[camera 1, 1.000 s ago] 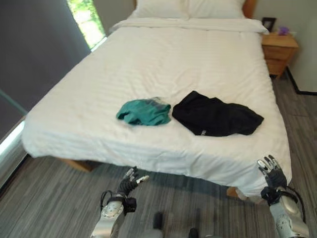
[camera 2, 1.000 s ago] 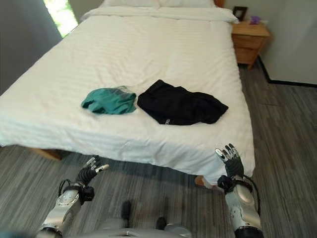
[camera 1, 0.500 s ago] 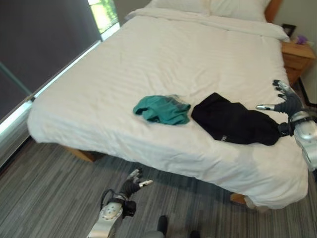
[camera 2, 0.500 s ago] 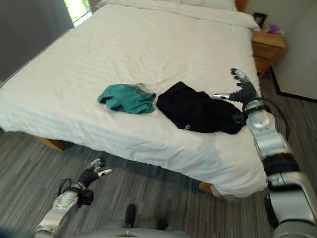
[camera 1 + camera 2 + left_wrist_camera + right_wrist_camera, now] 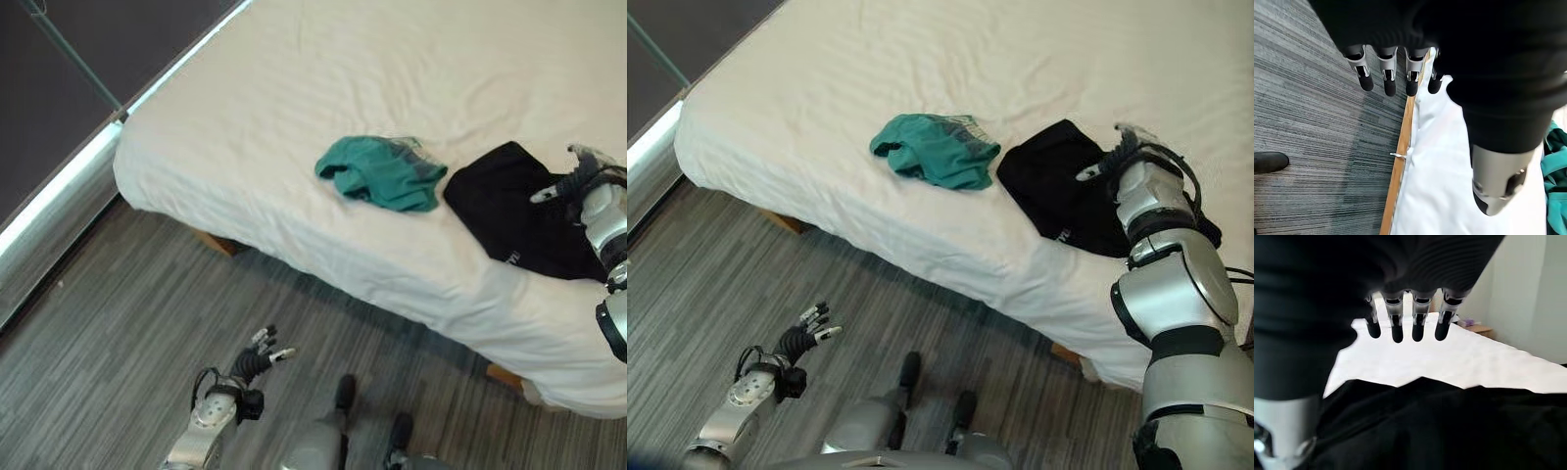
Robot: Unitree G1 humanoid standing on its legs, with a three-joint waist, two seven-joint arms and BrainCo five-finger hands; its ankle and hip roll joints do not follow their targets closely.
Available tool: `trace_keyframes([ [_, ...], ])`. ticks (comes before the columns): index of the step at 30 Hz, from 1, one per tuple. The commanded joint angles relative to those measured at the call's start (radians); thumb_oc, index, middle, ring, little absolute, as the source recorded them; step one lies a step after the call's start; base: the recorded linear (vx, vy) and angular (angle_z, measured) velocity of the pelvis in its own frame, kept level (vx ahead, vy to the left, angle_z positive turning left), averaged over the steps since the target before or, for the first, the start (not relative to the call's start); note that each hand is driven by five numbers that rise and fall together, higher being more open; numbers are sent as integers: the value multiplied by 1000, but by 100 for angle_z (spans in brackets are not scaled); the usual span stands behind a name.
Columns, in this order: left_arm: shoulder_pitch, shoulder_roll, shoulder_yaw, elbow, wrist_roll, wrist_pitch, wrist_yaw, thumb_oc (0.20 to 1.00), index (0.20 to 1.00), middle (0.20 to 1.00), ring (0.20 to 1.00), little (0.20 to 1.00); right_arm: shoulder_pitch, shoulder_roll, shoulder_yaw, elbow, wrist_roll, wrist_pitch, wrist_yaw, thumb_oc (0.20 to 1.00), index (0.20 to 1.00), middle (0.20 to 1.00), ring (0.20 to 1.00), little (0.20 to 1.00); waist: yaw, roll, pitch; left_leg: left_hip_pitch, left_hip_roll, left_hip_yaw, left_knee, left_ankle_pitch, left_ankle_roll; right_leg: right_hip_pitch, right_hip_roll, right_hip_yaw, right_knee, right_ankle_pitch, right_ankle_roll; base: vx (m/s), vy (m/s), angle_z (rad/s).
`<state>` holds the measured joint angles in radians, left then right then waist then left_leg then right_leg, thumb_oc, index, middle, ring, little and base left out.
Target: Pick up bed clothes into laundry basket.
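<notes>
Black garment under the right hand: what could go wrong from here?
The right hand hovers open over the black garment, which lies spread out, so a grab may catch only one fold and leave the rest trailing. The teal garment lies close beside it and could get dragged along.

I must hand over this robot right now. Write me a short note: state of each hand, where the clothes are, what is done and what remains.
Right hand: open, fingers straight, above the black garment, holding nothing.
Left hand: open and idle, low over the floor beside the bed.
Clothes: the black garment and the teal garment both lie on the bed near its front edge, side by side, the teal one on the robot's left.
Done: nothing picked up.
Left: grasp each garment and put it in a laundry basket.
</notes>
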<state>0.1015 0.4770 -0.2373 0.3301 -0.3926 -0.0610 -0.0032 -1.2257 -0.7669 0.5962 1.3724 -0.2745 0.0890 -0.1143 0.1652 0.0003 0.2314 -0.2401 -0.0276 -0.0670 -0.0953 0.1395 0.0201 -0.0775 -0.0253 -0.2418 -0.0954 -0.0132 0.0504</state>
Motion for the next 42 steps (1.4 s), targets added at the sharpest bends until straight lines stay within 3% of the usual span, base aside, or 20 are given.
trace_keyframes([
  [1,-21,28,11,-72,-69,-40,19,1000,1000,1000,1000,1000,-82,-69,81,-40,16,-6,-47,1000,1000,1000,1000,1000,9,-49,39,37,45,-10,8,-46,-55,-70,-112,29,8,114,96,-18,-22,8],
  [8,-25,-1,27,-83,-68,-35,41,1000,1000,1000,1000,1000,80,-58,5,16,37,-3,-38,1000,1000,1000,1000,1000,27,-18,129,-61,53,-23,8,-12,-67,-168,-98,29,8,129,95,-43,-23,3],
  [9,-28,-5,30,-79,-67,-37,42,1000,1000,1000,1000,1000,110,-56,-16,25,41,-5,-40,395,395,395,395,395,27,-15,135,-69,53,-24,8,-11,-67,-176,-96,30,8,130,96,0,0,0],
  [10,-31,-8,36,-71,-69,-38,45,1000,1000,1000,1000,1000,135,-52,-29,19,42,-5,-38,200,200,200,200,200,25,-13,137,-74,53,-23,8,-8,-68,-182,-95,31,8,130,95,0,0,0],
  [15,-67,-9,44,-45,-36,-42,58,1000,1000,1000,1000,1000,250,-29,-82,-4,52,-17,-27,200,200,200,200,200,4,-14,142,-73,57,-11,8,-13,-69,-189,-93,41,8,126,96,15,13,-5],
  [18,-99,38,69,-109,10,-44,72,1000,1000,1000,1000,1000,347,-20,-125,-60,91,-37,-29,200,200,200,200,200,-14,-12,136,-57,56,-5,8,-21,-68,-178,-94,46,8,121,97,34,23,-5],
  [19,-169,154,98,-193,127,-37,68,1000,1000,1000,1000,1000,419,-19,-125,-105,67,-49,-22,200,200,200,200,200,-25,-1,130,-40,56,-2,8,-33,-70,-163,-96,44,8,113,98,33,16,-3],
  [21,-176,202,135,-239,140,-41,71,1000,1000,1000,1000,1000,464,-20,-141,-177,56,-43,-15,200,200,200,200,200,-32,-1,128,-38,54,0,8,-31,-70,-161,-99,43,8,114,98,0,0,0],
  [22,-269,355,173,-334,155,-56,46,1000,1000,1000,1000,1000,591,-59,-185,-268,67,-64,-1,200,200,200,200,200,-50,6,117,-26,53,1,8,-35,-72,-149,-101,39,8,113,102,0,0,0],
  [23,-270,355,172,-334,154,-56,46,1000,1000,1000,1000,1000,592,-59,-186,-269,67,-64,-1,200,200,200,200,200,-49,6,116,-27,53,1,8,-35,-72,-150,-101,39,8,113,102,44,5,6],
  [24,-328,526,217,-375,184,-69,39,1000,1000,1000,1000,1000,677,-91,-222,-460,71,-59,28,200,200,200,200,200,-75,12,105,-12,56,7,8,-44,-74,-139,-100,43,8,108,105,33,-5,0],
  [27,-614,728,68,-358,306,-76,46,1000,1000,1000,1000,1000,814,-123,-318,-546,107,-67,52,200,200,200,200,200,-107,3,87,-1,54,9,8,-46,-73,-129,-106,37,8,111,111,15,-7,-1],
  [28,-679,748,34,-346,321,-82,57,1000,1000,1000,1000,1000,843,-123,-338,-575,119,-66,51,200,200,200,200,200,-122,1,80,0,55,12,8,-47,-72,-129,-108,39,8,112,113,0,0,0],
  [29,-872,766,-96,-284,373,-77,71,1000,1000,1000,1000,1000,884,-111,-362,-604,140,-70,50,200,200,200,200,200,-151,2,68,6,55,18,8,-49,-71,-127,-108,41,8,115,117,0,0,0],
  [30,-907,763,-130,-272,373,-79,74,1000,1000,1000,1000,1000,894,-108,-375,-608,140,-68,51,200,200,200,200,200,-143,-2,69,6,55,17,8,-49,-71,-126,-108,39,8,114,117,13,-27,-12],
  [31,-1121,695,-279,-102,400,-60,108,1000,1000,1000,1000,1000,934,-74,-384,-627,148,-76,53,200,200,200,200,200,-169,-10,57,17,58,31,8,-53,-70,-124,-109,46,8,118,121,9,-20,-17],
  [34,-1195,656,-343,-32,389,-61,114,1000,1000,1000,1000,1000,937,-59,-391,-597,160,-81,48,200,200,200,200,200,-166,-17,56,21,59,34,8,-54,-69,-122,-109,48,8,118,122,7,-1,-24],
  [36,-1281,587,-394,98,391,-34,134,1000,1000,1000,1000,1000,917,-20,-375,-607,175,-78,49,200,200,200,200,200,-185,-26,48,27,62,46,8,-57,-68,-123,-107,58,8,119,124,4,13,-26],
  [42,-1443,498,-498,342,453,14,174,1000,1000,1000,1000,1000,937,5,-386,-729,189,-89,40,200,200,200,200,200,-225,-50,43,24,72,66,8,-57,-67,-137,-96,79,8,125,123,-6,6,-12],
])
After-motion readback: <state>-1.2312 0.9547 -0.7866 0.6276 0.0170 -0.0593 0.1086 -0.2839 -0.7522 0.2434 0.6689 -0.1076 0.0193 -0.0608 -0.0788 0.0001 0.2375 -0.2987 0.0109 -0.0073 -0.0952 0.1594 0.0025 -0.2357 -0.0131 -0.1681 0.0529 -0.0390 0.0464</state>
